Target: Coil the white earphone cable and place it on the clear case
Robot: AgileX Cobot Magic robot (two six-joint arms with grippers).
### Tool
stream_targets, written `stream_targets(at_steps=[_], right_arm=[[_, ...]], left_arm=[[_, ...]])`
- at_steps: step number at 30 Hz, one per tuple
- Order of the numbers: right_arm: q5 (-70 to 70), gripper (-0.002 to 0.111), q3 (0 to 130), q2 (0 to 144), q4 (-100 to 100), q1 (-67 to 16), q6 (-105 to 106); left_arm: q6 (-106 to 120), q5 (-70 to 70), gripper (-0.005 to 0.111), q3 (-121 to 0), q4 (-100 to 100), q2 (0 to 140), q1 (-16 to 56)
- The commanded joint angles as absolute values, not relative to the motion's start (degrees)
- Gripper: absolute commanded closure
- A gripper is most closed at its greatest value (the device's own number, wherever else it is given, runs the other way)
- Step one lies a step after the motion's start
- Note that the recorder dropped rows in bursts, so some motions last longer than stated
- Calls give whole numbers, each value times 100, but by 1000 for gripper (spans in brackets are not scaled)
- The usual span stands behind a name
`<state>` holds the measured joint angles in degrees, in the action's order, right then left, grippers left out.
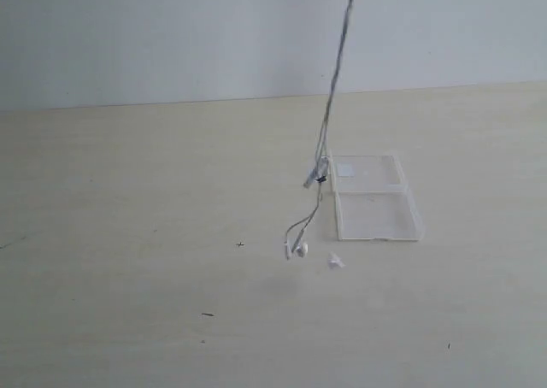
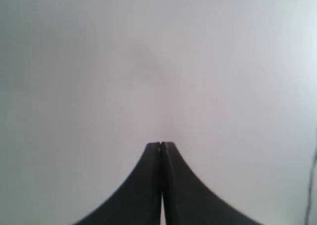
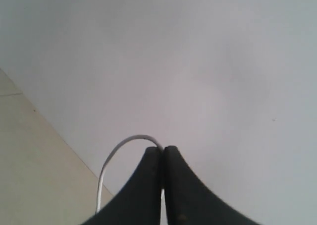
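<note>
Clenched on the wire, the right gripper (image 3: pixel 163 150) has its dark jaws pressed together, and a loop of the very thin white earphone cable (image 3: pixel 126 141) arcs out from between them. The left gripper (image 2: pixel 162 145) is also closed, with nothing visible between its jaws. It faces a blank wall.

In the exterior view neither claw shows. The white earphone cable (image 1: pixel 329 114) hangs down from above the frame in a nearly straight doubled line. Its two small white earbuds (image 1: pixel 295 251) dangle at the bottom, just beside the clear case (image 1: pixel 376 217), a small flat box of transparent plastic in two hinged halves that lies open on the pale wooden table (image 1: pixel 128 234). Whether the buds touch the table cannot be told.

The wire looks very light and limp – it will likely swing, twist and spring out of any loop, and a hard tug could strain it at the buds. A lower hold, around the small inline piece (image 1: pixel 311 179), would probably give the free claw a firmer point to wind from.
</note>
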<state>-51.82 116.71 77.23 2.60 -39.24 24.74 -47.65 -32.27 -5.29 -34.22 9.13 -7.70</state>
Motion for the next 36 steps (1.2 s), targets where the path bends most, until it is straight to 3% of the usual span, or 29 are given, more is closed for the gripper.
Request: stream_targets(at_steps=[1,7,10,13,17,19,25,36], right_arm=[[-4902,108,11707,7745,38,-3922,2231],[-5000,108,11707,7745,-160,-3922,2242],[-5138,108,11707,7745,-160,-3922,2229],[-5346,108,11707,7745,-160,-3922,2229],[-5422,108,11707,7745,-160,-3922,2157],[-5422,108,11707,7745,-160,-3922,2043],[-5422,108,11707,7806,-160,-3922,1939],[-5432,108,11707,8027,-175,-3922,1928]], left_arm=[[-5787,-3825,107,-1373,-5202,2209,-742],[-6681,-5630,107,-2184,-6718,4500,-742],[-6681,-6296,100,-2453,-6896,5444,-730],[-6681,-6557,79,-2639,-6885,6191,-615],[-6681,-6531,37,-2830,-6752,6962,-117],[-6681,-6521,30,-2931,-6643,7241,196],[-6162,-6169,47,-3471,-6445,7873,1274],[-6137,-4807,48,-4574,-6370,8512,2292]])
